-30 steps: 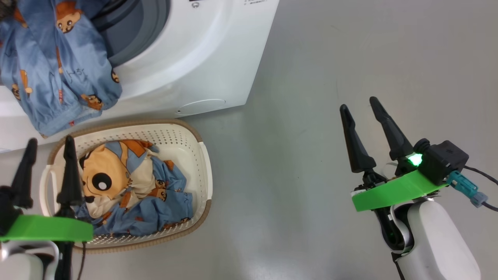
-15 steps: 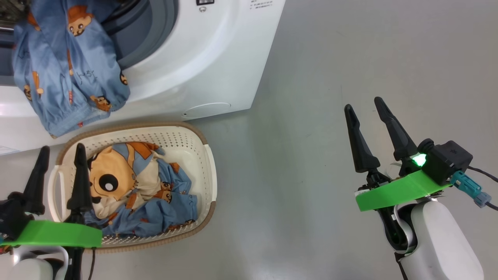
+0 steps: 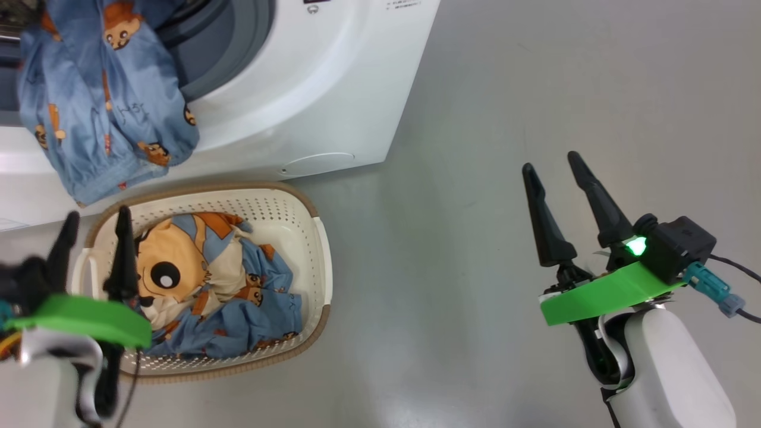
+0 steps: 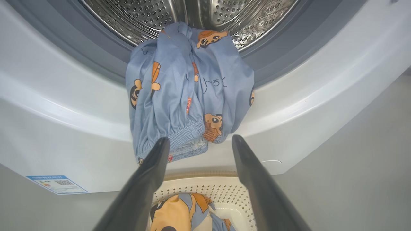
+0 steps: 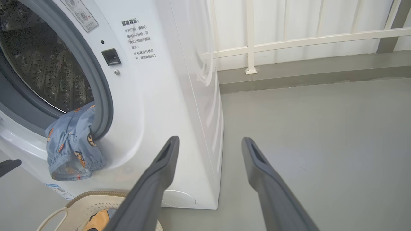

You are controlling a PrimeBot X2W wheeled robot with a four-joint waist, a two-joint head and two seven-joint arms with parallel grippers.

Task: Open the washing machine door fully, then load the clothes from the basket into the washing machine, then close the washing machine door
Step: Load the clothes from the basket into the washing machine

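The white washing machine [image 3: 333,89] stands at the top left with its opening uncovered; its door is out of view. One light blue printed garment [image 3: 101,113] hangs from the steel drum [image 4: 144,12] over the grey gasket and down the front. More clothes [image 3: 208,285], one with a big tan animal face, lie in the cream basket [image 3: 318,249] on the floor below. My left gripper [image 3: 98,215] is open over the basket's left end; in its wrist view the left gripper [image 4: 200,140] points at the hanging garment's hem [image 4: 189,86]. My right gripper [image 3: 551,163] is open over bare floor.
The grey floor [image 3: 475,89] stretches to the right of the machine. A white railing and a low kerb [image 5: 289,41] stand behind it. A blue label sticker [image 4: 56,183] sits low on the machine's front. The basket's rim [image 5: 93,197] lies just before the machine.
The head camera has shifted a little. My left wrist has sunk a little and tilted over the basket's left end, still open. The right gripper has kept its place.
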